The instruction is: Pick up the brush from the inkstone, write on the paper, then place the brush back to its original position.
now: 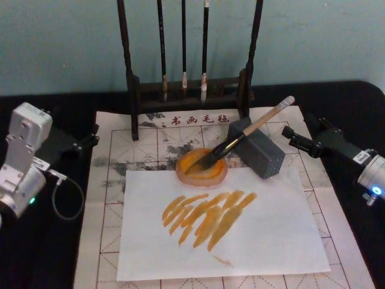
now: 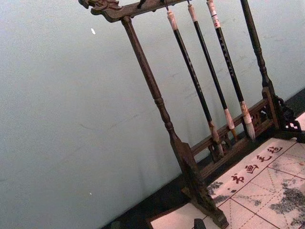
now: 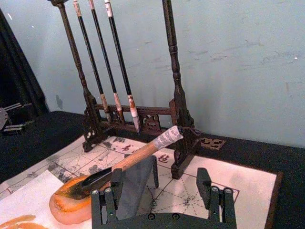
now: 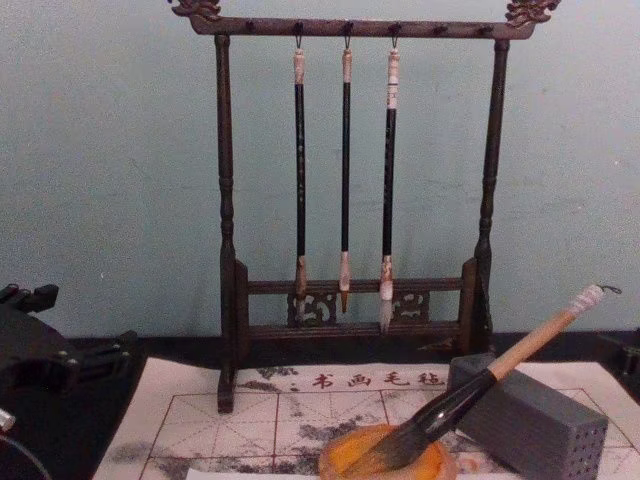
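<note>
Head view gives me the thick pale wooden-handled brush lying with its dark bushy tip in the round orange inkstone and its handle propped on the grey perforated block. My right end effector sits just beside that block, near the brush's white cord-wrapped end but apart from it. Right wrist view shows me its two black fingers spread wide with nothing between them, the brush and block straight ahead. I see the left end effector parked at the left edge of the gridded felt mat; it is wide open. Orange strokes mark the white paper sheet. Chest view gives the dark carved wooden rack with three thin hanging brushes.
</note>
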